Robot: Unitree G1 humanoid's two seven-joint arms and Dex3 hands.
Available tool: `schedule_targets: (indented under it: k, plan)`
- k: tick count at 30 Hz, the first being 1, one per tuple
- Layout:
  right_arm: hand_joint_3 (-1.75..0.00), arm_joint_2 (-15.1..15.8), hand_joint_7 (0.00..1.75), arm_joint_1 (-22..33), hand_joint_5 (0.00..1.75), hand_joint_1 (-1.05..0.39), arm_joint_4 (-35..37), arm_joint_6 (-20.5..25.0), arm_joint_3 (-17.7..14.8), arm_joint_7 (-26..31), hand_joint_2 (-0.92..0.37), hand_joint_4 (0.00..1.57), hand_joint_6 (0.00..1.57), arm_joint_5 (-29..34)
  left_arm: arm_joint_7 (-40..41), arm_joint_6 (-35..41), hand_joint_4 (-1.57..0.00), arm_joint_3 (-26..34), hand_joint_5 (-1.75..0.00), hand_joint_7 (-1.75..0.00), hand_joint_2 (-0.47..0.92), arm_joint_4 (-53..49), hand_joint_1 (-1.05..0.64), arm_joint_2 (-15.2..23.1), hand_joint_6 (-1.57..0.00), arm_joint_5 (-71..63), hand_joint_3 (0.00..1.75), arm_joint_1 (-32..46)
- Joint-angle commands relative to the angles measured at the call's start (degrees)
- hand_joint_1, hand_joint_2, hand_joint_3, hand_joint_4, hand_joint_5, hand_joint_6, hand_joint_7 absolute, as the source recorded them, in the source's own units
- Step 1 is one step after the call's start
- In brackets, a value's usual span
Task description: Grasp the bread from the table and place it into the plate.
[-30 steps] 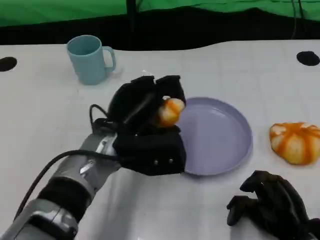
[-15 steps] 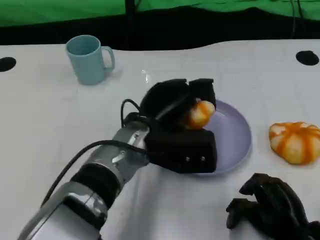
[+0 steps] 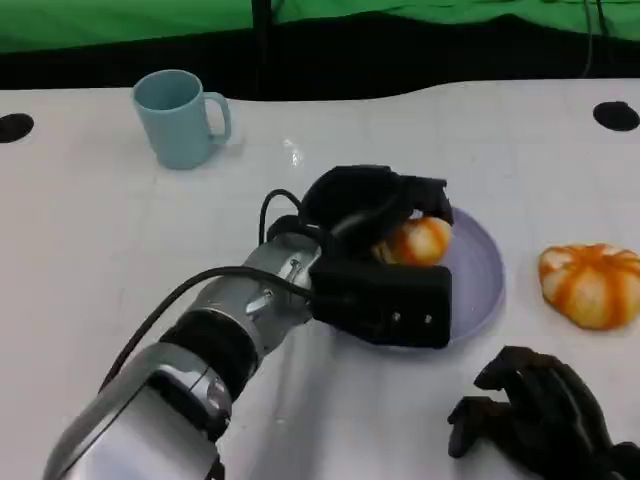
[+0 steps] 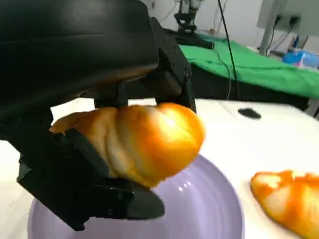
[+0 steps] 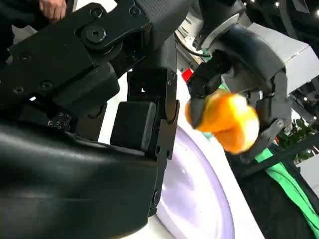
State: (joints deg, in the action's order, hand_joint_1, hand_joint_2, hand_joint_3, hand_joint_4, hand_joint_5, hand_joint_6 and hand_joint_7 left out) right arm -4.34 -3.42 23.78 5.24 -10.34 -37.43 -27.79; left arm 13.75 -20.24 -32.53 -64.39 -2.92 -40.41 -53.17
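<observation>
Two breads showed in the head view: a glossy, ridged orange roll (image 3: 418, 241) was gripped in the left hand (image 3: 375, 235) above the round lilac plate (image 3: 478, 270), over its middle, and a second striped bread (image 3: 591, 285) lay on the white table (image 3: 90, 230) to the right of the plate, apart from its rim. Beyond the plate to the left stood a smooth pale-blue mug (image 3: 178, 118). Near the plate's front right, the right hand (image 3: 530, 415) rested with fingers curled in, holding nothing.

From the left wrist, black fingers (image 4: 99, 174) clasped the roll (image 4: 144, 142) above the shiny plate (image 4: 209, 209); the other bread (image 4: 289, 201) lay beside it.

From the right wrist, the roll (image 5: 224, 119) hung pinched over the plate's (image 5: 194, 199) smooth surface.
</observation>
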Motion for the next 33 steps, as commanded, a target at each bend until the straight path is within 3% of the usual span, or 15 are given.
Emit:
schedule_targets:
  k: [1,2,4,6,12,25,33]
  plan:
    - [-0.01,0.41,0.39,0.48,0.76,-1.04,-0.83,-0.53,-0.16,0.18,-0.74,1.57,1.57,-0.3,-4.58,2.75,-0.41,-1.41,-0.85,-0.07,0.92,0.34,-0.64,1.35,-0.51,-1.0,0.27,-2.03]
    - [-0.01,0.39,0.38,0.52,0.76,-1.04,-0.87,-0.55,-0.15,0.2,-0.74,1.57,1.57,-0.32,-5.72,3.35,-0.42,-1.59,-0.69,-0.04,0.92,0.56,-0.7,1.44,-0.47,-0.98,0.27,-2.18]
    - [-0.01,0.41,0.38,0.63,0.76,-1.04,-0.93,-0.55,-0.07,0.04,-0.74,1.57,1.57,-0.39,-7.67,4.39,-0.42,-1.95,-0.53,-0.01,0.92,1.0,-0.77,1.59,-0.4,-1.05,0.29,-2.41]
    - [-0.01,0.48,0.37,0.63,0.76,-1.04,-0.89,-0.52,-0.05,-0.15,-0.74,1.57,1.57,-0.51,-9.59,5.43,-0.41,-2.44,-0.49,0.0,0.92,1.38,-0.79,1.73,-0.37,-1.34,0.29,-2.6]
    - [0.0,0.5,0.37,0.18,0.74,-1.04,-0.11,-0.95,-0.33,-0.12,-0.73,1.57,1.57,-0.61,-17.85,8.9,-0.12,-4.57,-0.32,0.0,0.92,3.75,-1.0,2.67,-0.12,-2.84,0.36,-3.65]
    - [0.0,0.58,0.39,-0.22,0.75,-1.05,0.53,-1.44,-0.43,-0.14,-0.74,1.57,1.57,-0.57,-23.94,9.17,-0.03,-4.07,-0.31,-0.01,0.92,9.13,-1.05,5.51,-0.1,-1.69,0.39,-2.09]
    - [0.0,0.68,0.39,-0.1,0.76,-1.05,0.28,-1.3,-0.34,0.02,-0.73,1.57,1.57,-0.56,-18.02,3.66,-0.15,-1.42,-0.39,-0.05,0.92,14.65,-1.03,9.26,-0.17,0.27,0.37,3.62]
